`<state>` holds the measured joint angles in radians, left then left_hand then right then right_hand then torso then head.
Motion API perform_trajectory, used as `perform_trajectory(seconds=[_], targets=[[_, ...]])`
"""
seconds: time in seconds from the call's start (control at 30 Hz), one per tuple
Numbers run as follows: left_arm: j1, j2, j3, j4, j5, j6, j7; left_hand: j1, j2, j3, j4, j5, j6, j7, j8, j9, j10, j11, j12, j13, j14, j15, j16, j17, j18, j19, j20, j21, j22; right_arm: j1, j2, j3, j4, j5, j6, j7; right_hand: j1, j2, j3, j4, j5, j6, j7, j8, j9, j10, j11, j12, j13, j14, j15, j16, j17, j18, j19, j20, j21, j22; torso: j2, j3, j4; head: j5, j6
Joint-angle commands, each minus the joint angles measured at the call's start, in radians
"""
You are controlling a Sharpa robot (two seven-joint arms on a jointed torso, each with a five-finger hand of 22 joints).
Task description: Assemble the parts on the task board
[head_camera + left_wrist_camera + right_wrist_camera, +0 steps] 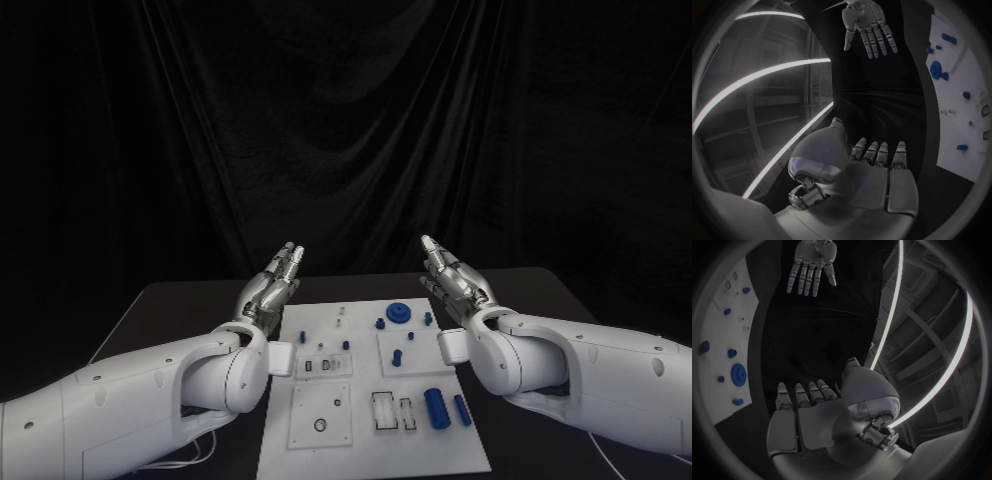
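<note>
Both my left hand [274, 285] and right hand [454, 278] hover released beside the board [372, 455]; its small parts [436, 408] look light, stiff, best pinched midway.

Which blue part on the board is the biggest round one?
The blue disc at the far edge of the task board, near the right hand. The other round parts are far smaller; the near-right ones are long cylinders.
</note>
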<state>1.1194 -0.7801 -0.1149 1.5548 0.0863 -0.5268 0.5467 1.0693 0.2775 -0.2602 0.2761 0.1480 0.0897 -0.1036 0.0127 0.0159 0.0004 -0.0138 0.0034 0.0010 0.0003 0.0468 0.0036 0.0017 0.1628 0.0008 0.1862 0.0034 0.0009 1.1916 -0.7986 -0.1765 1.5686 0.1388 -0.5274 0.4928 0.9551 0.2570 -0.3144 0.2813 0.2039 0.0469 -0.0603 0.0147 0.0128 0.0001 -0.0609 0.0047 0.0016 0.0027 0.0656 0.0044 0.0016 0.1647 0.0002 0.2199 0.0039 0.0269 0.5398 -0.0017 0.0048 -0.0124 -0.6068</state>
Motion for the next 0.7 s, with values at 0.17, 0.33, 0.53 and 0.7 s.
perform_trajectory(seconds=[0.17,0.33,0.53,0.7], targets=[[0.041,0.005,-0.051,-0.005,0.139,0.350,0.116,0.074,0.014,0.007,0.016,0.062,0.031,0.024,0.008,0.004,0.000,0.031,-0.003,-0.001,0.000,0.027,-0.004,-0.002,0.016,-0.001,0.026,-0.003,-0.001,0.051,-0.008,-0.053,0.002,0.155,0.276,-0.061,0.063,0.006,-0.014,0.009,0.023,0.030,0.022,0.022,0.006,0.000,0.030,-0.005,-0.002,-0.003,0.022,-0.004,-0.002,0.014,0.000,0.021,-0.004,-0.027,0.000,0.0000,0.0000,0.000,0.000],[0.061,0.006,-0.081,-0.009,0.180,0.457,0.145,0.194,0.003,0.094,-0.016,0.294,0.140,0.069,0.037,0.023,0.095,0.104,0.060,0.037,0.023,0.065,0.027,0.016,0.020,0.044,0.058,0.043,0.033,0.066,-0.010,-0.071,0.002,0.178,0.316,-0.068,0.078,0.004,-0.011,0.010,0.048,0.048,0.053,0.036,0.010,0.000,0.027,-0.005,-0.002,-0.003,0.023,-0.004,-0.002,0.015,0.000,0.018,-0.004,-0.027,0.000,0.0000,0.0000,0.000,0.000],[0.071,0.006,-0.095,-0.010,0.199,0.507,0.158,0.318,-0.026,0.131,-0.003,0.420,0.187,0.091,0.060,0.025,0.108,0.121,0.162,0.048,0.062,0.084,0.085,0.028,0.018,0.123,0.073,0.087,0.056,0.067,-0.010,-0.071,0.002,0.179,0.317,-0.068,0.110,0.001,-0.005,0.009,0.082,0.082,0.083,0.071,0.017,0.000,0.062,-0.005,-0.002,-0.003,0.052,-0.004,-0.002,0.017,0.026,0.047,0.017,-0.012,0.000,0.0000,0.0000,0.000,0.000],[0.065,-0.039,-0.096,-0.073,0.088,0.571,0.242,0.351,-0.037,0.163,-0.007,0.466,0.237,0.114,0.086,0.032,0.105,0.121,0.235,0.052,0.100,0.099,0.139,0.037,0.019,0.189,0.089,0.123,0.071,0.066,-0.040,-0.071,-0.059,0.179,0.479,-0.077,0.148,0.001,-0.018,0.010,0.109,0.180,0.147,0.191,0.040,0.043,0.131,0.098,0.028,0.043,0.069,0.058,0.030,0.017,0.102,0.062,0.059,0.009,0.016,-0.0027,0.0020,0.029,-0.122]])
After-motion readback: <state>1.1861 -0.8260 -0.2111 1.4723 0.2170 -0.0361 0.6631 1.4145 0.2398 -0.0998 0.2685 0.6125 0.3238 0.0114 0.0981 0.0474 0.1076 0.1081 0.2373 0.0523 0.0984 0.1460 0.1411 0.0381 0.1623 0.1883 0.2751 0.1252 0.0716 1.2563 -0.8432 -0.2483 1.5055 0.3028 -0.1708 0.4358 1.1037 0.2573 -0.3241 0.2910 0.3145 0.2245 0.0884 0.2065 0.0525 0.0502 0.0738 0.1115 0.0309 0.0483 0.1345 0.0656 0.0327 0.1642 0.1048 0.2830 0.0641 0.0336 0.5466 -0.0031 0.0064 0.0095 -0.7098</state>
